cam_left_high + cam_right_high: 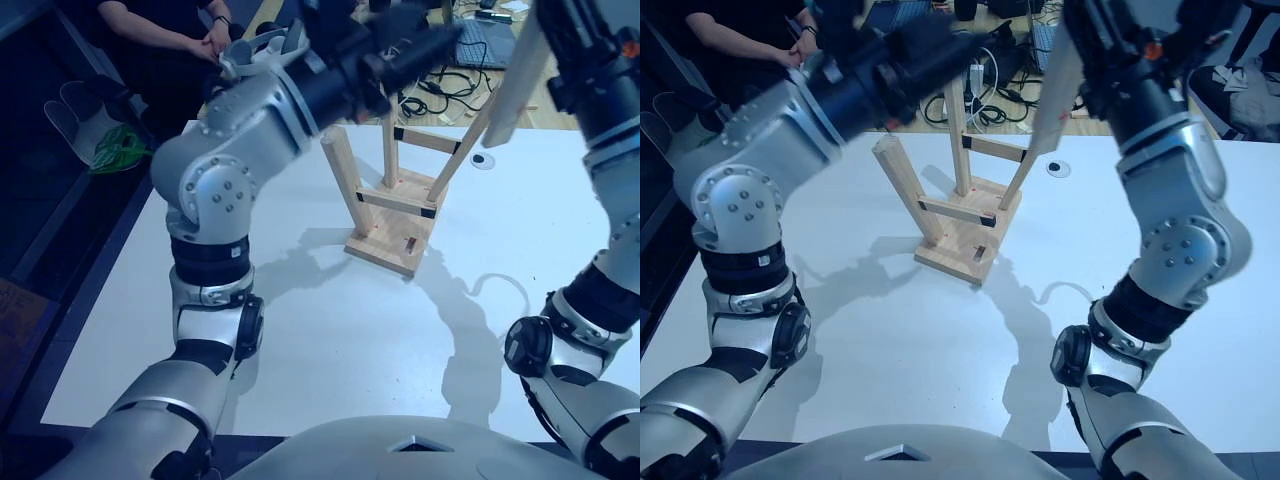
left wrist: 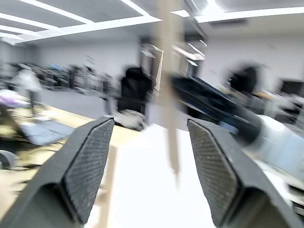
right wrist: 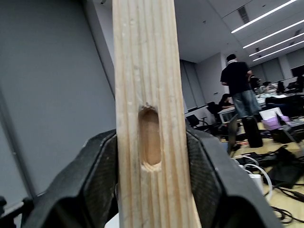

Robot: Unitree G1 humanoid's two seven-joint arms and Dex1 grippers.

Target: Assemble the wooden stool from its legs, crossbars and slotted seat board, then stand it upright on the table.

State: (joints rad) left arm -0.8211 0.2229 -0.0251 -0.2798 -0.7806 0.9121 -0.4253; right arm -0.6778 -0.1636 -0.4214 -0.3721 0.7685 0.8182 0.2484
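The partly built stool stands upside down on the white table (image 1: 300, 340). Its seat board (image 1: 392, 250) lies flat, and three legs (image 1: 345, 185) rise from it, joined by crossbars (image 1: 400, 200). My left gripper (image 1: 420, 45) hovers open high above the tops of the legs. In the left wrist view its fingers (image 2: 85, 175) are spread wide, with a blurred wooden leg (image 2: 168, 95) farther off between them. My right gripper (image 1: 1090, 50) is raised at the right, shut on a loose wooden leg (image 1: 515, 80). The slot (image 3: 150, 135) of that leg faces the right wrist camera.
A person sits beyond the table's far left corner (image 1: 170, 40). Cables and a laptop (image 1: 460, 80) lie on a desk behind the table. A small round disc (image 1: 482, 160) lies on the table near the stool. The table's left edge drops to a dark floor.
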